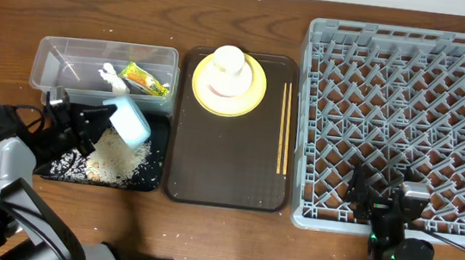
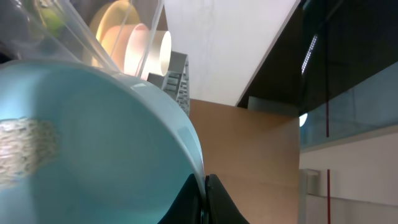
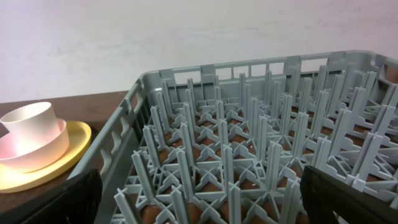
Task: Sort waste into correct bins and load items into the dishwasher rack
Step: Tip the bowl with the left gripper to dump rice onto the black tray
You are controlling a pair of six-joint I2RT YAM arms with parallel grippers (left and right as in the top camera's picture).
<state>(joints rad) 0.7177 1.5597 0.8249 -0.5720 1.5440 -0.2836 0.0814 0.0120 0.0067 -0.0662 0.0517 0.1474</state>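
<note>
My left gripper is shut on the rim of the light-blue bowl, tilted on its side over the black bin; loose rice grains lie in the bin. In the left wrist view the jaws pinch the bowl's rim, with some rice stuck inside. The clear tub holds the white tissue and yellow-green wrapper. The white cup sits in the pinkish bowl on the yellow plate. My right gripper is open over the grey rack, near its front edge.
A dark-brown tray lies between the bins and the rack, carrying the plate stack and a pair of chopsticks. The rack's upright pegs fill the right wrist view; the plate stack shows at its left.
</note>
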